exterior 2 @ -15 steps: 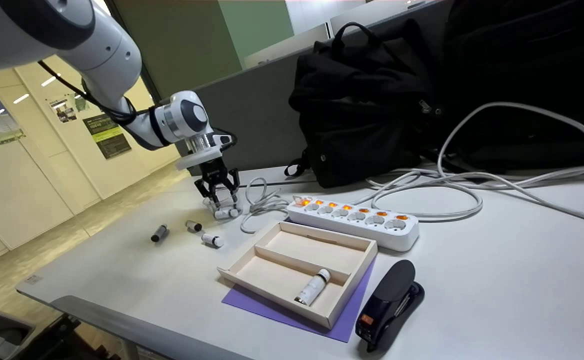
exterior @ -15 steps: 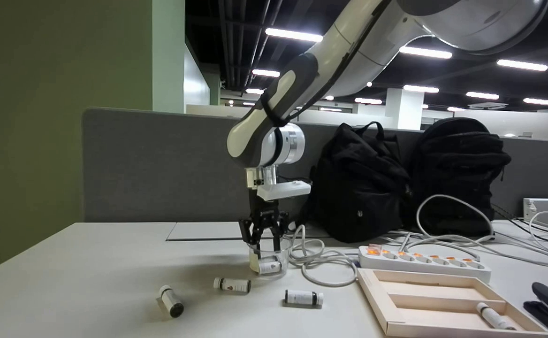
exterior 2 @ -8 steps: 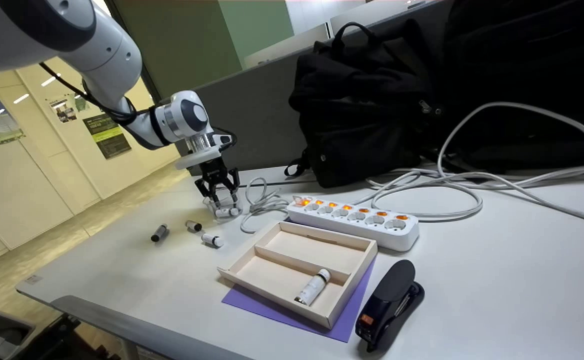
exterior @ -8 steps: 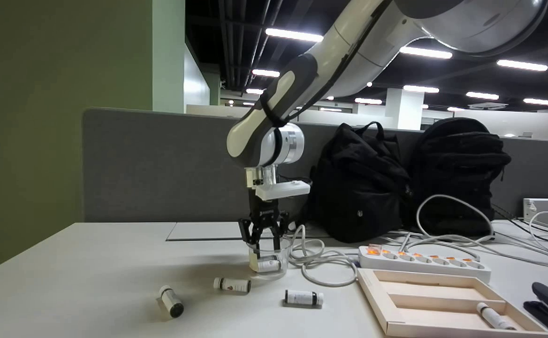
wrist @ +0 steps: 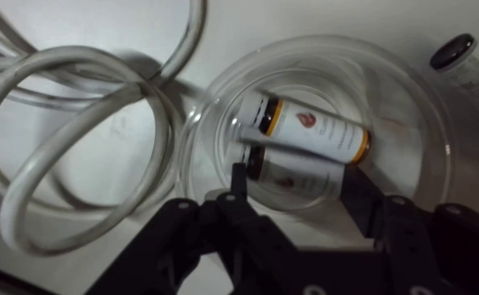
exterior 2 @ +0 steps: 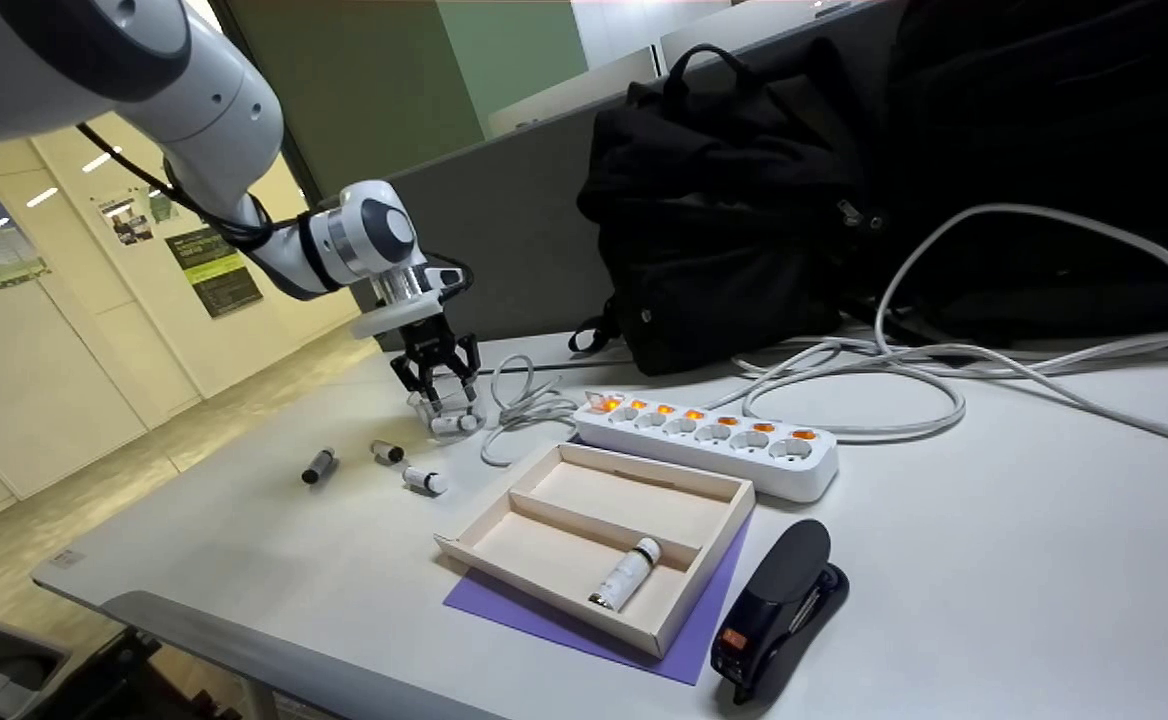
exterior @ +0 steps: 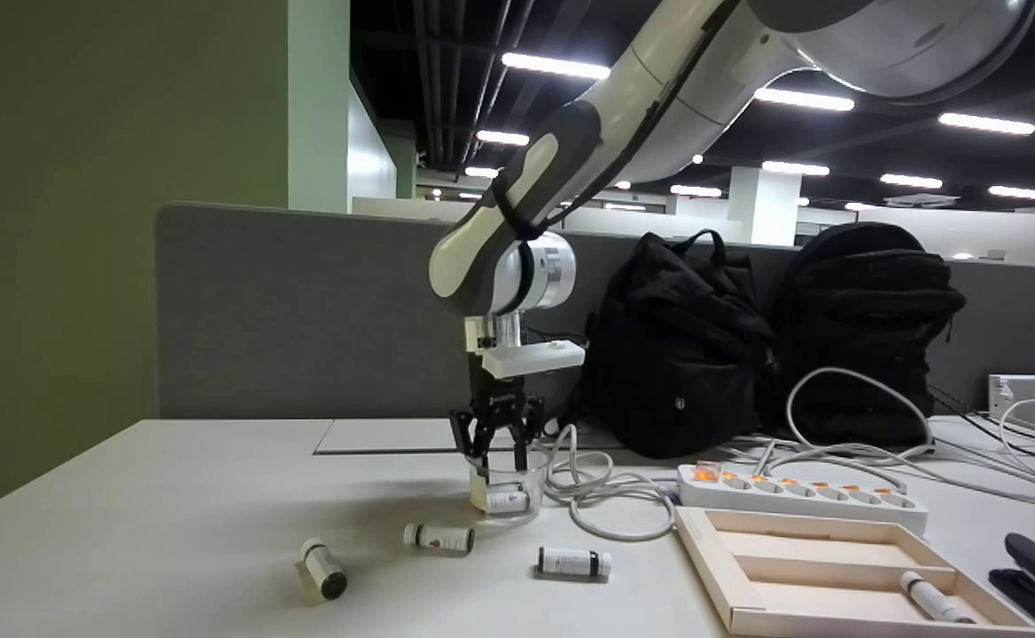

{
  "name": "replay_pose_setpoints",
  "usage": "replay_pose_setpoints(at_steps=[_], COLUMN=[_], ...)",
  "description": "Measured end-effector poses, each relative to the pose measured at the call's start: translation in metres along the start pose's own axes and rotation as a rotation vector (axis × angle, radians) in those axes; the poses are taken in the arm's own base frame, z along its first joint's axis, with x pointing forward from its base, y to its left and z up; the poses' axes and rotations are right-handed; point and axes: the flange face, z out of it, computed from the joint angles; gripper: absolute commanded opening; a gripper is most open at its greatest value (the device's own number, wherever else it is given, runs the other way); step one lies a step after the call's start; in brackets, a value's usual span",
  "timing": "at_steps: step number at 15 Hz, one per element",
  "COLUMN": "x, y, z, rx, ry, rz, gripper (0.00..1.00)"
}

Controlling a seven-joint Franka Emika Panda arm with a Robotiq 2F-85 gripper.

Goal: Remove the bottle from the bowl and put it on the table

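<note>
A small white-labelled bottle lies on its side in a clear round bowl. It also shows in both exterior views. Below it in the wrist view is a dimmer bottle shape; I cannot tell whether it is another bottle or a reflection. My gripper points down with its fingertips inside the bowl. The fingers are apart, spread along the bottle's length, and not closed across it. The right fingertip in the wrist view meets or overlaps the bottle's base. The bowl stands on the off-white table.
Several similar bottles lie in front of the bowl. Coiled cable is beside it. A power strip, wooden tray with a bottle, stapler and backpacks stand farther along. A partition backs the table.
My gripper stays almost still inside the bowl, with only a very slight shift. The bowl and the bottles on the table have not visibly moved.
</note>
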Motion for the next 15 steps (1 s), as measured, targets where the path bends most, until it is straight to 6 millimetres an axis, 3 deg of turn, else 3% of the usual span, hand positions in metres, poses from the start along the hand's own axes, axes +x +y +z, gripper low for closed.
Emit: replay_pose_setpoints(at_steps=[1, 3, 6, 9, 14, 15], x=[0.001, -0.003, -0.005, -0.009, -0.011, -0.011], y=[0.001, 0.001, -0.004, -0.006, 0.008, 0.010], z=[-0.007, -0.017, -0.013, -0.010, -0.009, -0.010], rx=[-0.008, -0.012, -0.007, -0.021, -0.076, -0.084], ry=[0.042, 0.056, 0.034, -0.004, -0.049, -0.056], rz=[0.001, -0.008, -0.093, -0.239, -0.522, -0.579], gripper=[0.88, 0.88, 0.88, 0.88, 0.88, 0.63])
